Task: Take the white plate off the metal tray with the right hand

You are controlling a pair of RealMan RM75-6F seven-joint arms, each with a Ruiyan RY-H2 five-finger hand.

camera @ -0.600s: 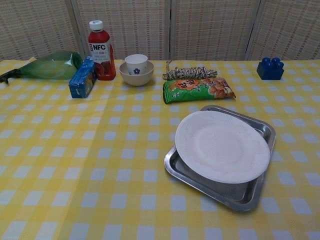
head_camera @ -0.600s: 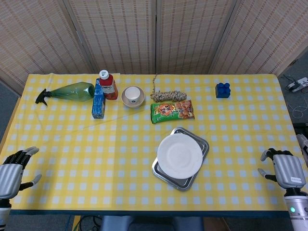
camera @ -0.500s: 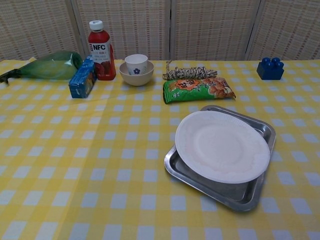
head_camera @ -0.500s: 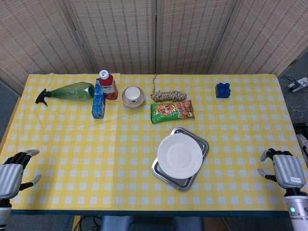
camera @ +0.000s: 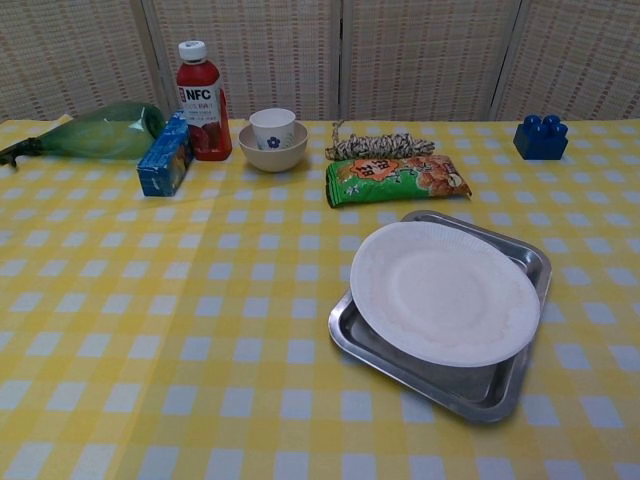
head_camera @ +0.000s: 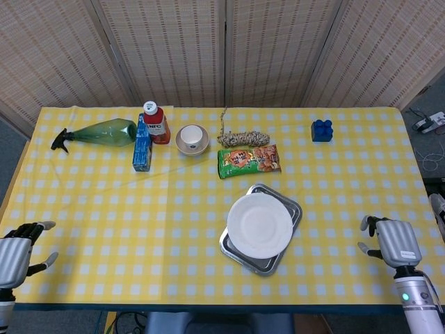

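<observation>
Two robot hands sit at the near corners of the surface (head_camera: 104, 229), which carries a yellow checked cloth. The left robot hand (head_camera: 15, 252) is at the near left corner, holding nothing, fingers spread. At the far left lies a green spray bottle (head_camera: 101, 132) on its side. Just right of it stands a blue box (head_camera: 142, 147), and beside that a red juice bottle (head_camera: 156, 122) with a white cap. Next comes a small cup set inside a cream bowl (head_camera: 192, 139). Further right lies a coil of rope (head_camera: 245, 138), with a green snack bag (head_camera: 248, 161) just in front of it.

The white plate (head_camera: 259, 225) rests on the metal tray (head_camera: 295, 209), right of centre and near the front edge; the plate overhangs the tray's left rim. A blue toy block (head_camera: 321, 130) sits at the far right. The right robot hand (head_camera: 389, 240) is at the near right edge, well apart from the plate, empty, fingers apart.
</observation>
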